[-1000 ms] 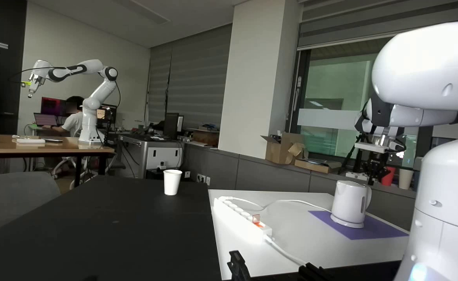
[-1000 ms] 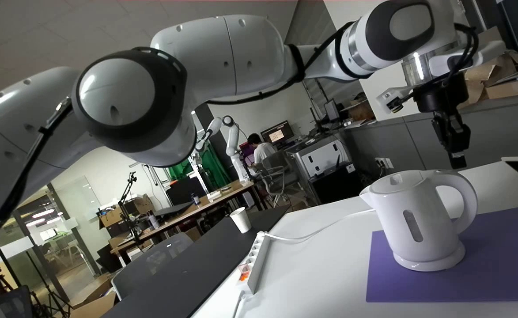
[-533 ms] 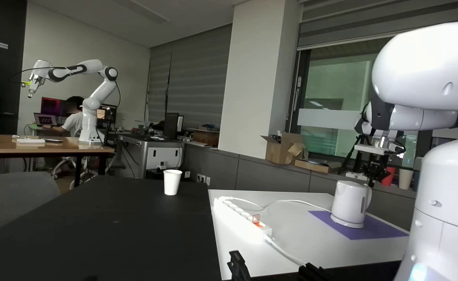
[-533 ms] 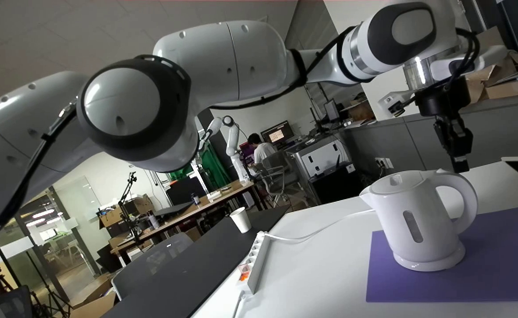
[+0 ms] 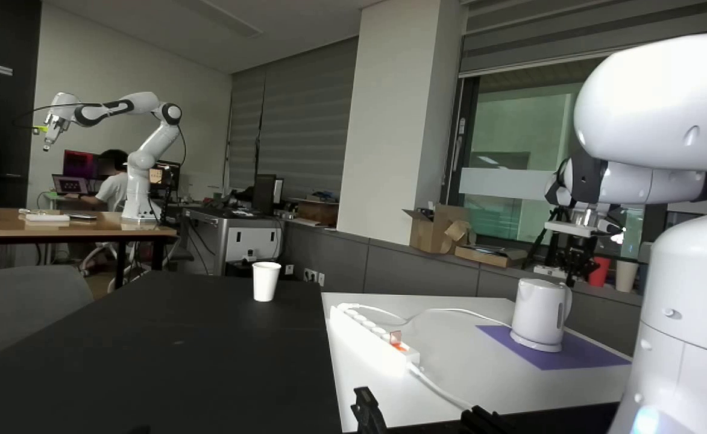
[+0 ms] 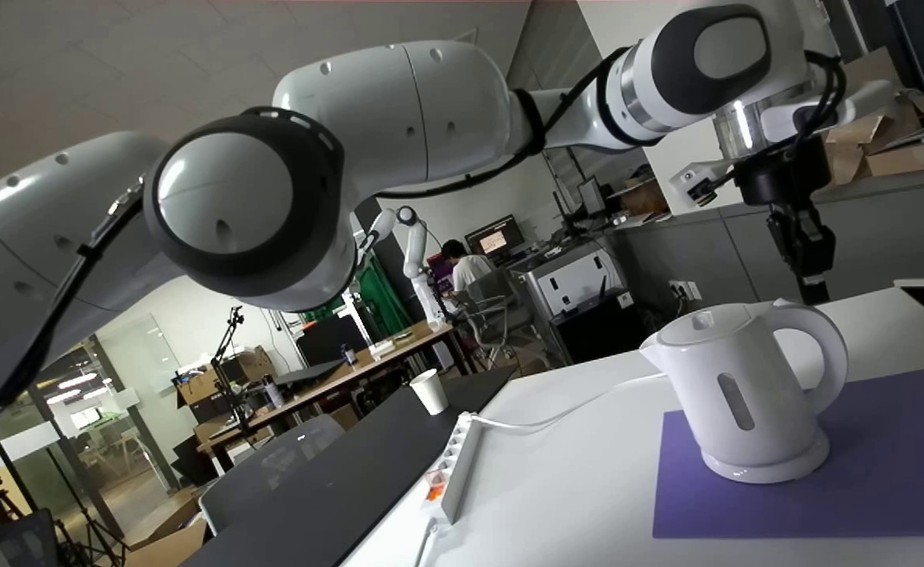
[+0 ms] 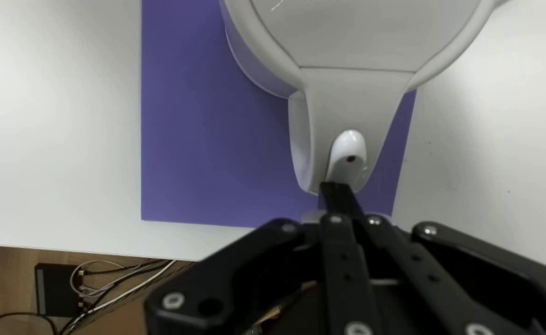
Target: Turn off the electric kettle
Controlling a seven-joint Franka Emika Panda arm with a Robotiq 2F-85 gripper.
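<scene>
The robot arm (image 6: 462,118) is a bit lower than 1 second ago, and its big round joint (image 6: 225,197) has dropped and moved right in an exterior view. The gripper (image 6: 814,294) first went down a little; since 0.5 seconds ago it has slid a tiny bit toward the spout (image 6: 652,352). The kettle (image 6: 753,354) has moved slightly that way too: its handle (image 6: 835,362) has shifted in both exterior views. Far behind, the laptop (image 5: 70,184) shows something new.
</scene>
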